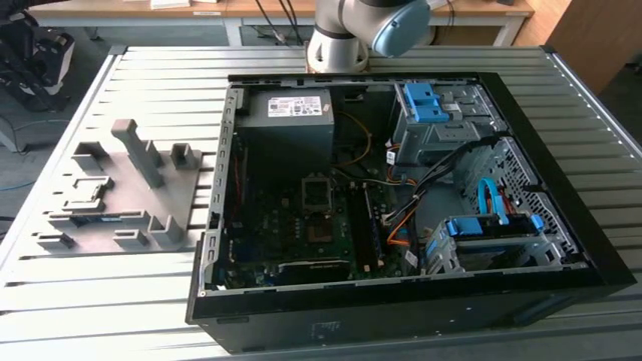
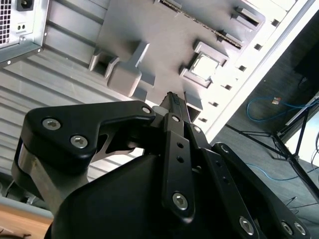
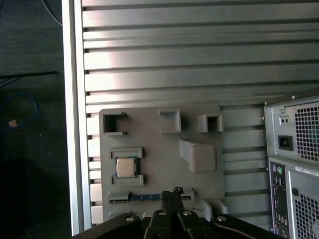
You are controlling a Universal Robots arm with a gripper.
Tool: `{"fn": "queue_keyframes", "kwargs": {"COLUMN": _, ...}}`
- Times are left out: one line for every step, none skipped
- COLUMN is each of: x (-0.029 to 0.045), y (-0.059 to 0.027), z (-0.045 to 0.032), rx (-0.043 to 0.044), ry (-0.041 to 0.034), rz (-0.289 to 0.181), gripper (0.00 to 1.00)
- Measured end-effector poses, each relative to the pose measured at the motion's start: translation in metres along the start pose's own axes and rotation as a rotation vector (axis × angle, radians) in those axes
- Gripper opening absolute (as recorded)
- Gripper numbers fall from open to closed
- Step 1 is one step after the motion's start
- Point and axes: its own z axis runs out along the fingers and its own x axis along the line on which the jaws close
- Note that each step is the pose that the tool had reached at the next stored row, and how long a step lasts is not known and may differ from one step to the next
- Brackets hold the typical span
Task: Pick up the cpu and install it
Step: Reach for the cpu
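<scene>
The slatted table (image 1: 150,75) carries the open computer case (image 1: 576,226). In the exterior view the grey fixture tray (image 1: 131,203) lies at nine o'clock of the case, and the arm's base (image 1: 336,49) at twelve. The hand (image 3: 173,191) hovers over the tray, its fingers pressed together and gripping nothing. The cpu (image 3: 125,168) lies flat in its square pocket, apart from the fingertips and near the memory stick (image 3: 144,195). To do this well, I judge you should spread the fingers wider than the chip and centre over it. Then descend squarely and clamp its edges, never the pocket's walls.
</scene>
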Motion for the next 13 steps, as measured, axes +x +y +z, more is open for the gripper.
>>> {"fn": "queue_keyframes", "kwargs": {"x": 0.0002, "y": -0.0001, "z": 0.0007, "rx": 0.0000, "ry": 0.0001, "rz": 0.000, "gripper": 0.10}}
{"fn": "queue_keyframes", "kwargs": {"x": 0.0004, "y": -0.0001, "z": 0.0015, "rx": 0.0000, "ry": 0.0000, "rz": 0.000, "gripper": 0.10}}
{"fn": "queue_keyframes", "kwargs": {"x": 0.0006, "y": -0.0001, "z": 0.0021, "rx": 0.0000, "ry": 0.0000, "rz": 0.000, "gripper": 0.10}}
{"fn": "queue_keyframes", "kwargs": {"x": 0.0008, "y": -0.0002, "z": 0.0027, "rx": 0.0001, "ry": 0.0001, "rz": 0.000, "gripper": 0.10}}
{"fn": "queue_keyframes", "kwargs": {"x": 0.0012, "y": -0.0002, "z": 0.0033, "rx": 0.0001, "ry": 0.0001, "rz": 0.000, "gripper": 0.10}}
{"fn": "queue_keyframes", "kwargs": {"x": 0.0016, "y": -0.0003, "z": 0.0041, "rx": 0.0001, "ry": 0.0001, "rz": 0.000, "gripper": 0.10}}
{"fn": "queue_keyframes", "kwargs": {"x": 0.0021, "y": -0.0004, "z": 0.0049, "rx": 0.0000, "ry": 0.0000, "rz": 0.000, "gripper": 0.10}}
{"fn": "queue_keyframes", "kwargs": {"x": 0.0025, "y": -0.0005, "z": 0.0059, "rx": 0.0000, "ry": 0.0000, "rz": 0.000, "gripper": 0.10}}
{"fn": "queue_keyframes", "kwargs": {"x": 0.0029, "y": -0.0005, "z": 0.0069, "rx": 0.0001, "ry": 0.0001, "rz": 0.000, "gripper": 0.10}}
{"fn": "queue_keyframes", "kwargs": {"x": 0.0033, "y": -0.0006, "z": 0.0081, "rx": 0.0001, "ry": 0.0001, "rz": 0.000, "gripper": 0.10}}
{"fn": "queue_keyframes", "kwargs": {"x": 0.0037, "y": -0.0007, "z": 0.0093, "rx": 0.0001, "ry": 0.0000, "rz": 0.000, "gripper": 0.10}}
{"fn": "queue_keyframes", "kwargs": {"x": 0.0042, "y": -0.0008, "z": 0.0105, "rx": 0.0001, "ry": 0.0001, "rz": 0.000, "gripper": 0.10}}
{"fn": "queue_keyframes", "kwargs": {"x": 0.0047, "y": -0.0008, "z": 0.0117, "rx": 0.0000, "ry": 0.0000, "rz": 0.000, "gripper": 0.10}}
